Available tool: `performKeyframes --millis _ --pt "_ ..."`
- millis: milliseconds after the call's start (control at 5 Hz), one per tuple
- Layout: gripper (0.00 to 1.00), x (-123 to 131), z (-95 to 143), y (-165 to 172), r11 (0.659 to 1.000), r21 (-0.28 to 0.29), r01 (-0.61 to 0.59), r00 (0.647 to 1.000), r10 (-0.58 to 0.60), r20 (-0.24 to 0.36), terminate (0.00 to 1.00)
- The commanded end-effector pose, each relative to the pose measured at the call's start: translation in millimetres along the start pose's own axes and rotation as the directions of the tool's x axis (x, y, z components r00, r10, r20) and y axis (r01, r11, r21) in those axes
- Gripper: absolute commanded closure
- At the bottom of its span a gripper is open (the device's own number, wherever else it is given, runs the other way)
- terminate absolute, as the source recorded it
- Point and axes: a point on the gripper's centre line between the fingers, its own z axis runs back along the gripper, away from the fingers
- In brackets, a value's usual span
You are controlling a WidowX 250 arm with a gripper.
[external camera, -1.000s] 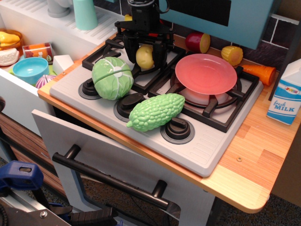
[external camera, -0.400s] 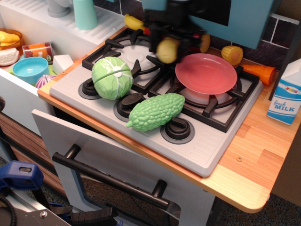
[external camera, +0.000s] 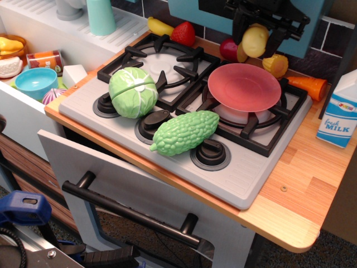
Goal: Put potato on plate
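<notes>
The potato (external camera: 254,41) is a small pale yellow-tan egg shape held in my black gripper (external camera: 255,39), which is shut on it. It hangs in the air above the far edge of the pink-red plate (external camera: 244,87). The plate lies flat on the right rear burner of the toy stove (external camera: 256,167). The potato does not touch the plate.
A green cabbage (external camera: 133,92) and a bumpy green gourd (external camera: 184,132) sit on the stove's left and front. A banana (external camera: 159,26), strawberry (external camera: 183,33), corn piece (external camera: 275,65) and carrot (external camera: 307,85) lie along the back. A milk carton (external camera: 339,111) stands at the right. A blue bowl (external camera: 35,83) is at the left.
My gripper has lifted the potato off the left rear burner and carried it right and up, to above the plate's far edge. The banana and strawberry behind are now uncovered.
</notes>
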Motion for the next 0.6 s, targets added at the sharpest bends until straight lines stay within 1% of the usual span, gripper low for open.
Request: performKeyframes --millis 0,200,400 --pt "1.00 -6 9 2 0.997 -0.070 -0.045 0.998 0.048 0.038 0.00" --pt "1.00 -15 8 9 0.995 -0.063 -0.079 0.997 0.080 0.023 0.00" --pt "0.00 -19 7 12 0.992 -0.082 -0.097 0.995 0.098 0.006 0.00"
